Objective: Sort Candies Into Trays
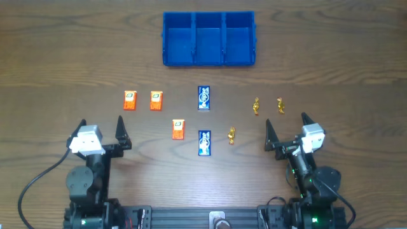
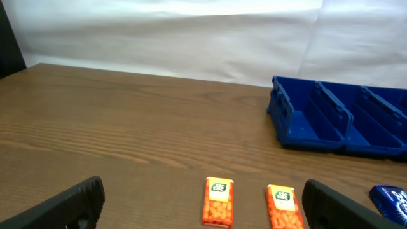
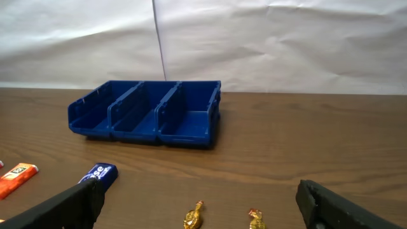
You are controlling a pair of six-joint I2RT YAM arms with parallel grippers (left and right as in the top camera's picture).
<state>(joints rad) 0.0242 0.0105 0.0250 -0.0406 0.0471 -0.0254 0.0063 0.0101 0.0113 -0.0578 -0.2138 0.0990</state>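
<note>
Eight candies in total, none sorted yet, all loose on the wooden table [image 1: 331,70]. The biggest thing on it is the blue tray [image 1: 208,61] at top centre of the top view. It has three compartments side by side, with nothing in them that I can see. The left gripper [image 1: 101,122] at lower left and the right gripper [image 1: 286,121] at lower right are both spread wide with nothing between the fingers, sitting short of the candy rows.

The candies run across the middle of the frame. There are three orange boxes [image 1: 130,100] [image 1: 156,100] [image 1: 179,129], two side by side left of centre and the third lower, nearer the middle. They look like hard little shells, light, stiff and probably a bit slick, so I'd pinch across the narrow width.

The two blue packs [image 1: 203,98] [image 1: 204,142] sit one at dead centre and one straight below it, just right of the low orange box. They look flat and light, maybe with some give, so grab those across the short sides too.

Smallest are the three gold-wrapped candies [image 1: 256,105] [image 1: 280,105] [image 1: 231,135], two near each other right of centre and one lower, just right of the lower blue pack. The foil looks crinkly and slippery and they sit low. I reckon the fingers have to come right down and close on the fat middle, not the twisted ends. That lower one could easily get shoved into the pack.
</note>
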